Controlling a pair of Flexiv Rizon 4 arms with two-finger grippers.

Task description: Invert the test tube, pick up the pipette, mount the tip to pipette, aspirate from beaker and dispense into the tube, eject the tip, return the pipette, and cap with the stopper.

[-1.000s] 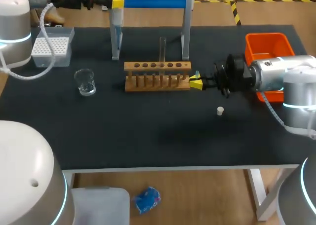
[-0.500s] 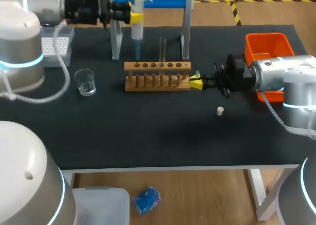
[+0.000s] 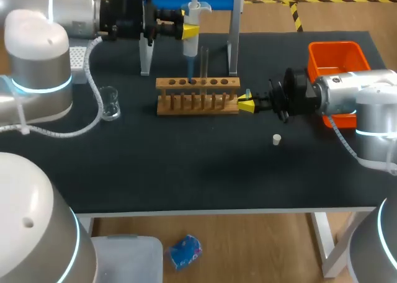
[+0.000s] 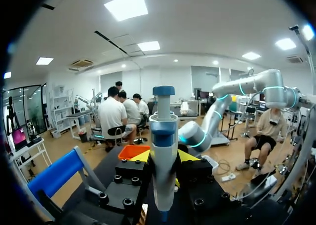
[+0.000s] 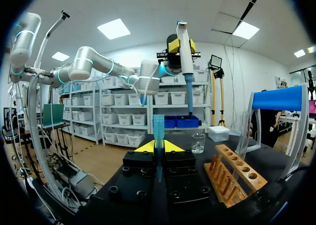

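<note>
My left gripper's [image 4: 165, 158] yellow fingers are clamped from two sides on the barrel of the pipette [image 3: 191, 44]. The pipette hangs vertical, plunger uppermost. Its mounted tip [image 3: 188, 69] points down over the holes of the wooden rack [image 3: 197, 103], just beside the upright test tube [image 3: 203, 66] and apart from it. My left arm runs level from the rear left across the back of the table [image 3: 186, 165]. My right gripper [image 3: 247, 103] lies low and horizontal with its fingers closed against a second blue tip [image 5: 158, 125], which stands upright between them just beside the rack's right end. A second ago the pipette was at the left post of the blue-topped stand [image 3: 234, 41]. Half a second ago it was left of the rack's middle, and it has since travelled right to the tube's side. The right arm, rack, tube and stopper [image 3: 276, 139] have not shifted. The pipette has a white body with a blue cap, and both tips are translucent blue and tapered. The tube is thin clear glass, and the rack is pale wood with a row of round holes. The stopper is a small pale plug lying alone in front of the right arm. The glass beaker [image 3: 110, 104] stands left of the rack, and the orange bin [image 3: 338, 54] sits at the far right.
</note>
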